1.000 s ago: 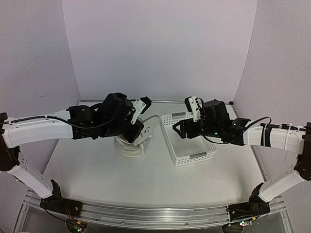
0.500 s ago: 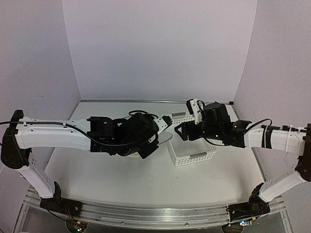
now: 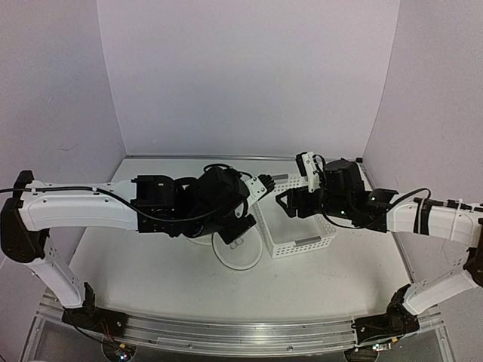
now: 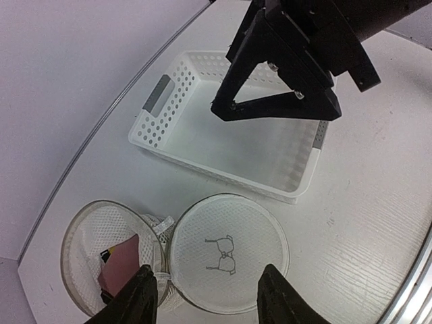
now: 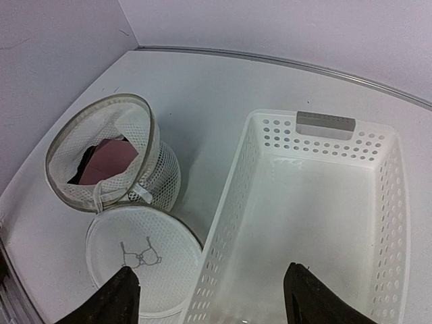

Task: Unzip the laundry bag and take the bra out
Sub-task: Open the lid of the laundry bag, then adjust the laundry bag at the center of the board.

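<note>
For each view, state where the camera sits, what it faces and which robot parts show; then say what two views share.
Top external: above and behind the robot, facing down at the table; both arms show.
Left wrist: on the left arm, facing down at lid and basket; the left gripper and right gripper show.
Right wrist: on the right arm, facing down at bag and basket; the right gripper shows.
Both wrist views share bag, lid and basket.
</note>
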